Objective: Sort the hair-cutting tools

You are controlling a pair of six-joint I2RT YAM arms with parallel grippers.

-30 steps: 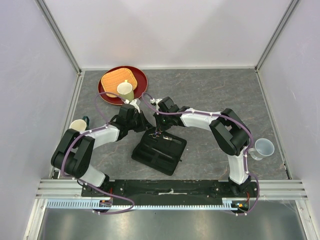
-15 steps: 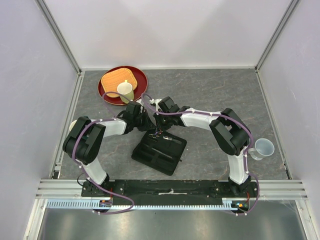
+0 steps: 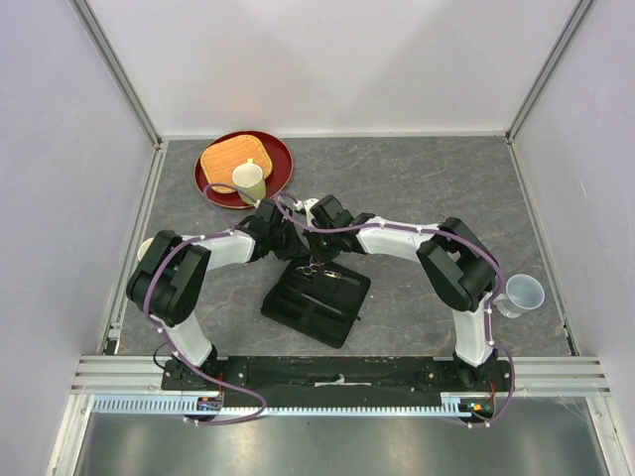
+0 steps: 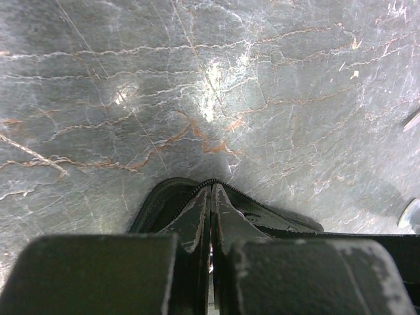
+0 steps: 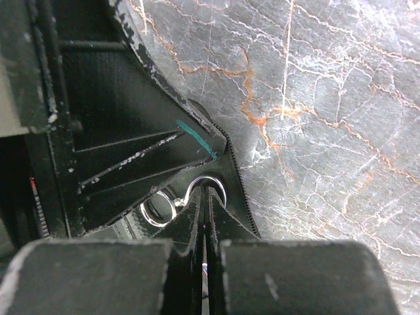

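Black and pressed tight together, your right gripper (image 5: 205,195) has its tips at one ring of the silver scissors (image 5: 156,211). You cannot tell if it pinches the ring. The scissors lie on the far edge of the open black zip case (image 5: 111,111). At 9 o'clock, your left gripper (image 4: 211,191), also pressed tight, touches the case's zip edge. A red tray (image 3: 279,160) sits at 11 o'clock.

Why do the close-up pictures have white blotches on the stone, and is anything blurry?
Left wrist view: lamp glare on the polished table; the near fingers look soft. Right wrist view: the scissors glint, the case is murky. Top view: even light, sharp.
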